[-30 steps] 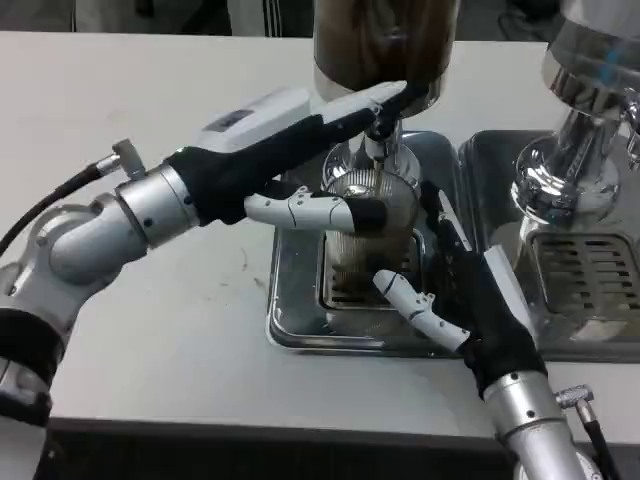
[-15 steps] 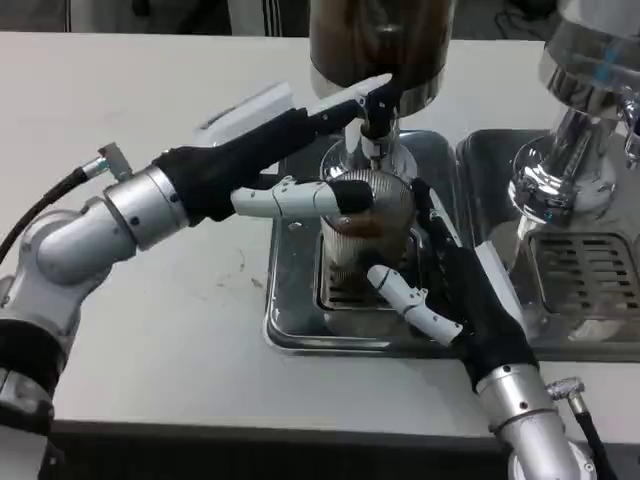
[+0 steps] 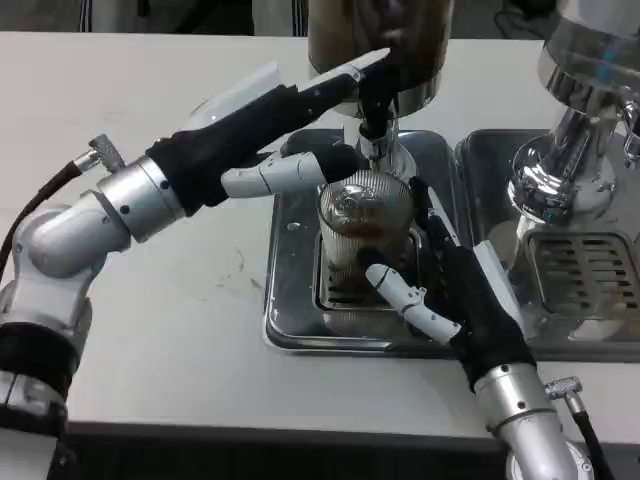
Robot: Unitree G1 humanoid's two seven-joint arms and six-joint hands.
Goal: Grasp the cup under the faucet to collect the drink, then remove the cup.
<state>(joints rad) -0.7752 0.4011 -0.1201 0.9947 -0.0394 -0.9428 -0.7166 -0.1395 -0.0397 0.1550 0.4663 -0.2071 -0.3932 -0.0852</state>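
White table (image 3: 150, 330) runs across the whole view, a few dark specks on it near the tray. Steel drip tray (image 3: 290, 320) sits at centre, slotted grate in its floor. A second tray (image 3: 590, 270) lies just beside it to the right, under a chrome machine (image 3: 580, 120). Dispenser (image 3: 375, 40), dark-bodied, stands at the top behind the first tray; its faucet (image 3: 378, 135) points straight down.

Left arm (image 3: 90, 215) reaches in from the left edge, silver forearm tilted up toward the dispenser. Left hand (image 3: 265, 130) is stretched long, fingertips at the dispenser's tap lever above the faucet; thumb pokes out sideways, tip close to the cup's rim. Whether it presses or grips the lever, cannot tell.

Right arm (image 3: 525, 420) comes up from the lower right. Right hand (image 3: 455, 290) wraps the cup from the right side, thumb across the front low down, other fingers behind.

Cup (image 3: 365, 235), clear and ribbed, stands upright on the grate directly beneath the faucet. Brown liquid shows in its upper part.
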